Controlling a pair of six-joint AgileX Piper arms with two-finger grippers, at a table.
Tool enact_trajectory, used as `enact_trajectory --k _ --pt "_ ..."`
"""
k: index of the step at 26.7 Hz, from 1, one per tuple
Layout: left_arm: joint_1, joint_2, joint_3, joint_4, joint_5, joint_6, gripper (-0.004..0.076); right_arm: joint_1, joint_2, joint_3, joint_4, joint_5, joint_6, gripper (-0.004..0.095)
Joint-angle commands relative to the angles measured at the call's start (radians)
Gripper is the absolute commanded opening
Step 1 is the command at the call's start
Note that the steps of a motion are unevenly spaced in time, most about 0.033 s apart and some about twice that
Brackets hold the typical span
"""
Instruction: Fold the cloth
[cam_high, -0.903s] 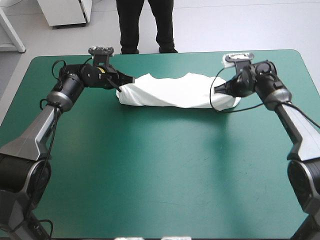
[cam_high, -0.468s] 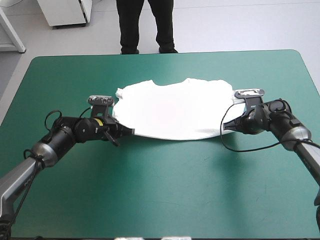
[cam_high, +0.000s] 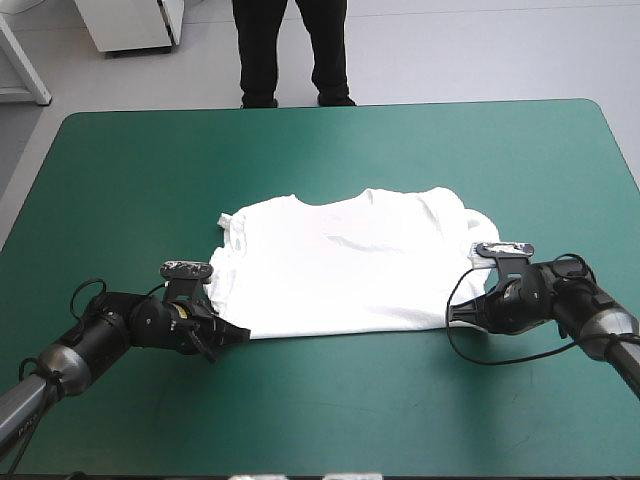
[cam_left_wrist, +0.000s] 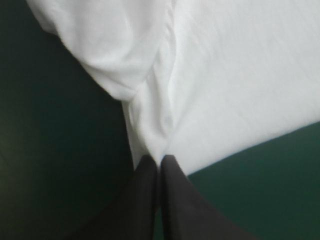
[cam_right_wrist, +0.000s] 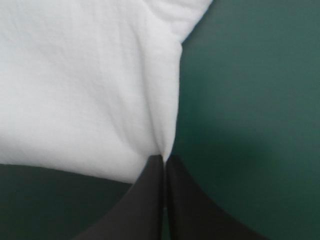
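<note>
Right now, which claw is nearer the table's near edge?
Left, slightly. The left claw grips the T-shirt closer to the table edge; the right claw grips it farther back.

The table (cam_high: 320, 410) wears a smooth teal-green cover (cam_high: 140, 160) that runs to rounded far corners and a straight far edge, its near half marked by faint pale streaks, and it looks darker and plain in both wrist views.
</note>
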Motion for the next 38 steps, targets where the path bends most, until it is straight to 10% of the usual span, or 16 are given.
enact_trajectory --k 1,12,26,38 --pt "-0.007 -0.027 -0.018 -0.027 0.011 -0.016 -0.0006 -0.004 -0.039 -0.014 0.010 0.006 -0.021 -0.0016" --pt "-0.005 -0.040 -0.089 -0.052 0.232 -0.009 0.0513 -0.004 -0.057 -0.045 0.085 0.145 -0.031 0.0509" --pt "-0.004 -0.111 -0.405 0.264 0.430 -0.226 0.0488 -0.004 -0.279 -0.313 -0.068 0.314 0.060 0.0457" --pt "0.157 0.224 -0.516 0.187 0.294 -0.100 0.0454 -0.004 -0.286 -0.356 -0.105 0.341 0.070 0.0439"
